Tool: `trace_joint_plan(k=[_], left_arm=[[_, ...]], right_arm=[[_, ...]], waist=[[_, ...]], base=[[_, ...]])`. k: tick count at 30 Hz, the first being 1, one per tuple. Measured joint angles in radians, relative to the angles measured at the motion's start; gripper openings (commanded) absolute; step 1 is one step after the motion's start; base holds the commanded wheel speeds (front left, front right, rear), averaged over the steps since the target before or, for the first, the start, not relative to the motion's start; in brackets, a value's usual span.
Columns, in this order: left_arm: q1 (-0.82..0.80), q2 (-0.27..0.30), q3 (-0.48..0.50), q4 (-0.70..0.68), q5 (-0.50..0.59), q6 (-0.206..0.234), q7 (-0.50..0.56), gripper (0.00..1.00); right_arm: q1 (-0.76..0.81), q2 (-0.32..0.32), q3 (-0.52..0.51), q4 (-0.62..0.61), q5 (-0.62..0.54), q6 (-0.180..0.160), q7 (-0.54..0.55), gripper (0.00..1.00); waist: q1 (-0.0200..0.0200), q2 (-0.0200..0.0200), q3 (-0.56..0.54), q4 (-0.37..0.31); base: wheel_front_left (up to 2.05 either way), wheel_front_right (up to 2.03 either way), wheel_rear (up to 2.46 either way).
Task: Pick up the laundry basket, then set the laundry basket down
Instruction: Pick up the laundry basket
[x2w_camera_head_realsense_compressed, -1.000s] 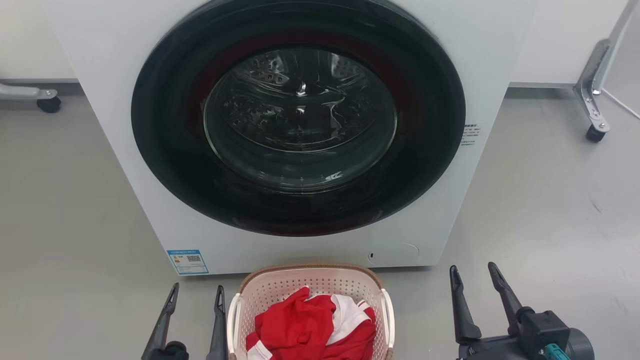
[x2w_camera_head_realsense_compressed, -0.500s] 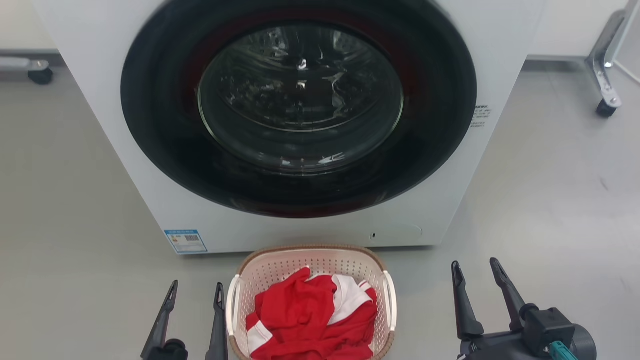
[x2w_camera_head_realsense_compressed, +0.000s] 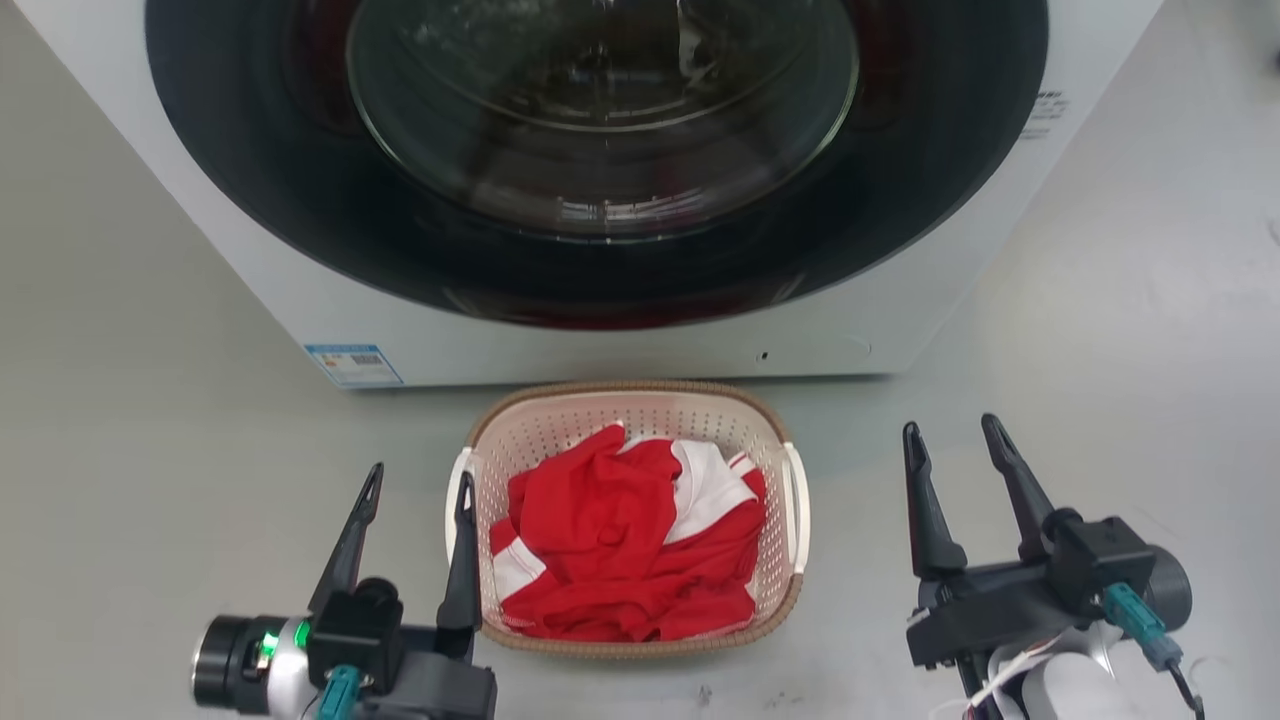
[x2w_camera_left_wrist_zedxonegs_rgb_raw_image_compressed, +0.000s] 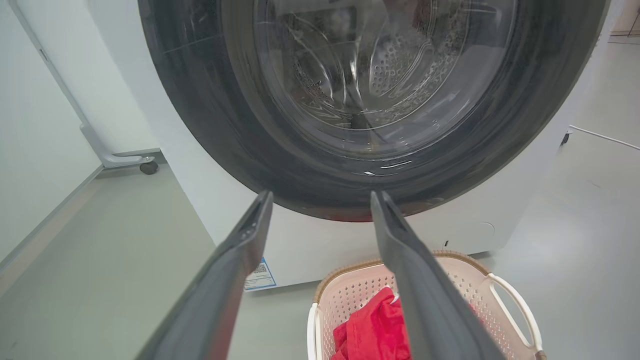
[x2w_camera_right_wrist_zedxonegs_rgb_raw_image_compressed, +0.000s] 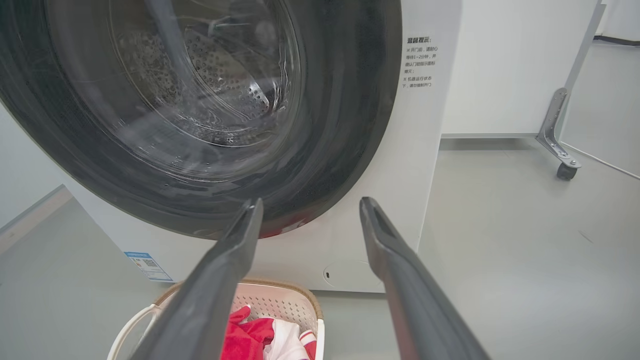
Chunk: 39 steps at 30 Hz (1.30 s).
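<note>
Step in hand: approach, ahead of the pick-up. The laundry basket (x2w_camera_head_realsense_compressed: 600, 415) sits flat on the grey floor (x2w_camera_head_realsense_compressed: 150, 450), not yet held.

Positions, all referred to the basket:
- Washing machine (x2w_camera_head_realsense_compressed: 640, 355) stands just behind it, door shut, with a thin strip of floor between.
- Left gripper (x2w_camera_head_realsense_compressed: 420, 478) is at its left side, jaws apart and empty. The inner finger lies along the left handle in the head view; whether it touches cannot be told.
- Right gripper (x2w_camera_head_realsense_compressed: 950, 428) is well off its right side, jaws apart and empty, with bare floor between it and the right handle (x2w_camera_head_realsense_compressed: 798, 505).

Basket appearance: cream-white perforated plastic, rounded-rectangular, brown woven-look rim, and a white loop handle on each short side. It is upright and holds a crumpled red and white garment (x2w_camera_head_realsense_compressed: 620, 530) that stays below the rim.

Judgement on the next move: the right gripper probably has to come in to the right handle and the left one settle on the left handle. Both would then close and lift level. An uneven lift could tip the basket.
</note>
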Motion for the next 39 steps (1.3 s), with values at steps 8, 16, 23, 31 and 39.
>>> trace_joint_plan(k=[8,16,23,31,39], left_arm=[[-0.123,-0.005,-0.024,0.100,-0.002,-0.011,-0.002,1.00],[-0.259,-0.012,-0.024,0.214,-0.040,-0.026,-0.002,1.00],[-0.363,-0.018,-0.019,0.321,-0.066,-0.027,-0.002,1.00],[-0.469,-0.021,-0.033,0.416,-0.111,-0.027,-0.002,1.00],[-0.542,-0.025,-0.057,0.514,-0.135,-0.027,-0.002,1.00]], right_arm=[[-0.106,0.001,0.004,0.068,-0.007,0.007,-0.002,1.00],[-0.208,-0.001,-0.014,0.145,-0.008,0.007,-0.004,1.00],[-0.302,-0.012,-0.027,0.199,-0.014,0.007,-0.004,1.00],[-0.391,-0.012,-0.036,0.264,-0.014,0.007,-0.004,1.00],[-0.439,-0.012,-0.030,0.337,-0.014,0.009,-0.004,1.00]], waist=[[0.0001,0.0001,0.117,0.010],[0.0000,0.0000,0.236,0.026],[0.0000,0.0001,0.341,0.042],[0.0000,0.0002,0.461,0.057],[0.0000,0.0002,0.560,0.070]], base=[[0.00,0.00,0.00],[0.00,0.00,0.00],[0.00,0.00,0.00],[0.00,0.00,0.00],[0.00,0.00,0.00]])
